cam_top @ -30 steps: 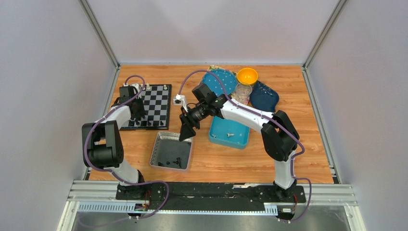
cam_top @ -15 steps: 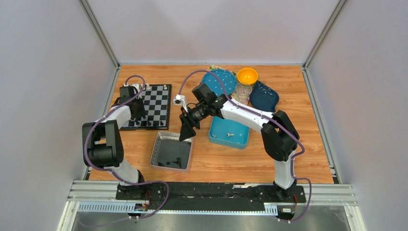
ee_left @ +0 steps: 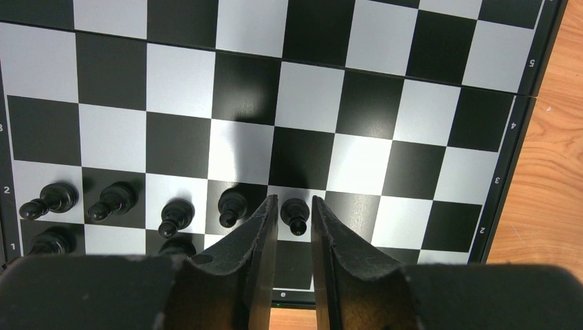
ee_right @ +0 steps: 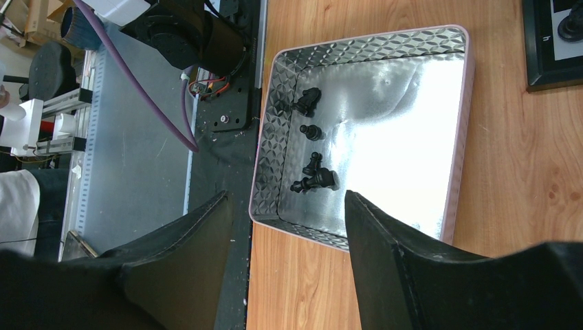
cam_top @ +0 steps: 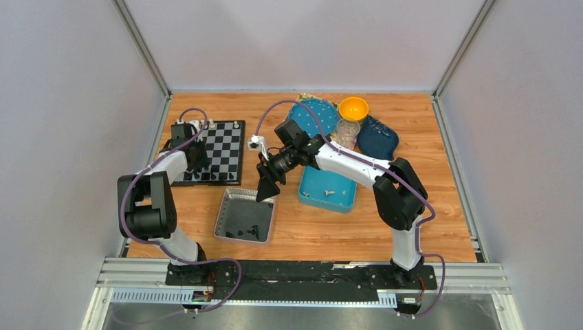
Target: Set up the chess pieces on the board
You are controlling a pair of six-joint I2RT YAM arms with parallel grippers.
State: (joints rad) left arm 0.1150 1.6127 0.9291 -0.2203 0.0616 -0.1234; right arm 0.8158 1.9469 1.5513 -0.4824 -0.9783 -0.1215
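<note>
five glossy black pawns (ee_left: pixel 232 206) on checkered board (ee_left: pixel 385 103); left fingers (ee_left: pixel 254 240) parted astride one; right fingers (ee_right: pixel 392 261) wide.

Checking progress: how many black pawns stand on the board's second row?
5, in a line: four pawns beside the left gripper, the fifth between its fingertips. The gripper may hide more.

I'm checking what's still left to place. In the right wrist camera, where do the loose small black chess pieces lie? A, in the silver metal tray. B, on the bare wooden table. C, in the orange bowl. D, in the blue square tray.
A: the small black chess pieces lie inside the embossed silver metal tray, seen between the fingers of the open right gripper.
</note>
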